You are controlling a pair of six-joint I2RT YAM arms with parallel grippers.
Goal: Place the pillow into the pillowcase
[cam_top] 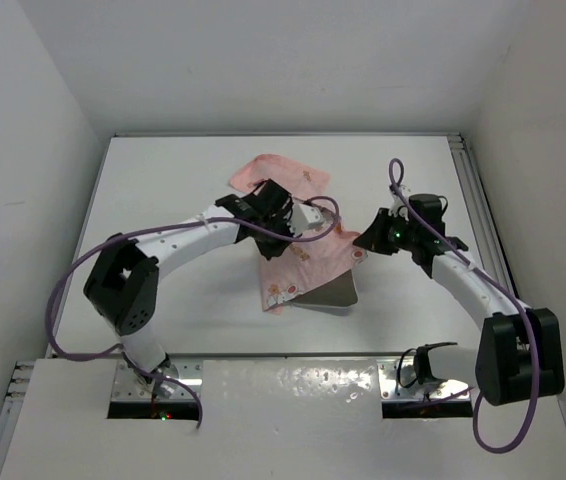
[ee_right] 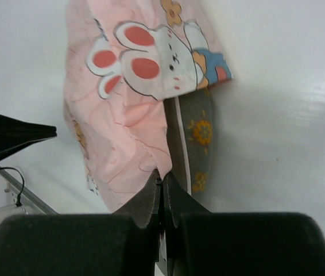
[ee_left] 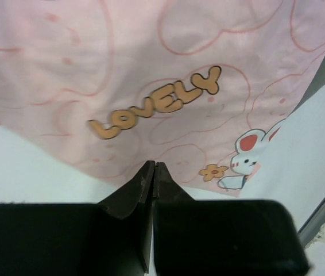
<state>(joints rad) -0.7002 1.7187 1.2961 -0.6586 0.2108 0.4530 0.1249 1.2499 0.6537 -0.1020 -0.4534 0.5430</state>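
Observation:
The pale pink pillowcase (cam_top: 298, 262) with rabbit prints lies mid-table, draped over the pillow (cam_top: 331, 293), whose olive-brown corner sticks out at its near right. My left gripper (cam_top: 288, 238) is over the middle of the pillowcase. In the left wrist view its jaws (ee_left: 154, 165) are closed together at the edge of the pillowcase (ee_left: 151, 75), near the word LOVELY. My right gripper (cam_top: 362, 245) is at the pillowcase's right edge. In the right wrist view it (ee_right: 162, 175) is shut on the hem of the pillowcase (ee_right: 128, 132), with the pillow (ee_right: 201, 135) and its orange dots right beside the fingers.
White walls enclose the table on the left, back and right. A metal rail (cam_top: 473, 200) runs along the table's right edge. A purple cable (cam_top: 398, 180) loops above the right wrist. A raised white shelf (cam_top: 293, 375) runs across the near edge between the arm bases.

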